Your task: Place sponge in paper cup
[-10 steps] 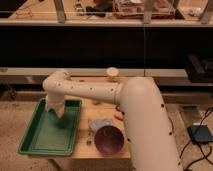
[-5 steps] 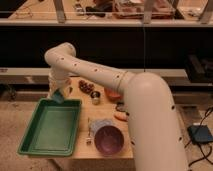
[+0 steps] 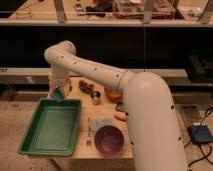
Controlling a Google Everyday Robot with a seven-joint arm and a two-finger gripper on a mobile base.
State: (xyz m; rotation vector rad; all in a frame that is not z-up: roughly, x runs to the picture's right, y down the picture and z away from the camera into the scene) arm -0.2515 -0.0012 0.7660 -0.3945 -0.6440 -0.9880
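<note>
My gripper (image 3: 59,90) hangs at the end of the white arm, above the far edge of the green tray (image 3: 31,141). It is shut on the teal sponge (image 3: 60,95), which is held clear of the tray floor near the tray's back edge. The arm rises from the lower right, bends at an elbow at the upper left and comes down to the gripper. The paper cup is hidden; it does not show anywhere on the table.
On the wooden table (image 3: 82,149), right of the tray, are dark grapes (image 3: 86,86), a small metal cup (image 3: 95,97), an orange bowl (image 3: 112,94) partly behind the arm, a pale cloth (image 3: 100,124) and a purple bowl (image 3: 108,140). Dark shelving stands behind.
The gripper has come up out of the tray with the sponge and moved toward the tray's far edge. The arm has swung.
</note>
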